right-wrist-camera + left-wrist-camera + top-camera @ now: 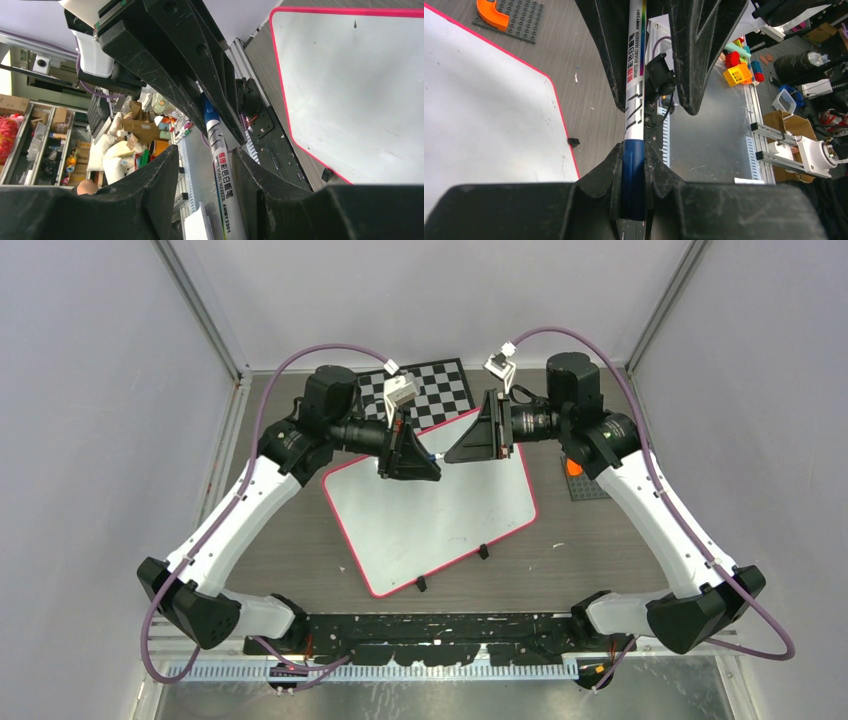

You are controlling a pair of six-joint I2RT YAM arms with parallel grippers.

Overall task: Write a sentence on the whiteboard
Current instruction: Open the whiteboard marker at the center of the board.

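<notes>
Step in hand: marker preparation. No writing has begun. The whiteboard [440,525] lies flat on the table [610,560], skewed, with its far edge beneath both tools and just in front of the checkered board [445,390]. Its visible face is blank, so the sentence is not yet written.

1. Left tool [633,167]: clenched on the whiteboard marker [635,75] at the blue cap [632,175]. The cap sits tight between both fingers.
2. Right tool [207,160]: it straddles the white barrel. One finger lies against the barrel, and both wrist views show a gap on the other side. I read it as released, not yet clamping.
3. The marker hangs in the air between the two tools, roughly level and clear of the board.

Next move, as I judge it:
- I close the right tool fully on the barrel.
- I pull the two tools apart along the marker's axis to free the cap. Any sideways pull may twist the barrel out of the grip.
- I then turn the nib down toward the upper left area of the board, leaving room for the lines.
</notes>
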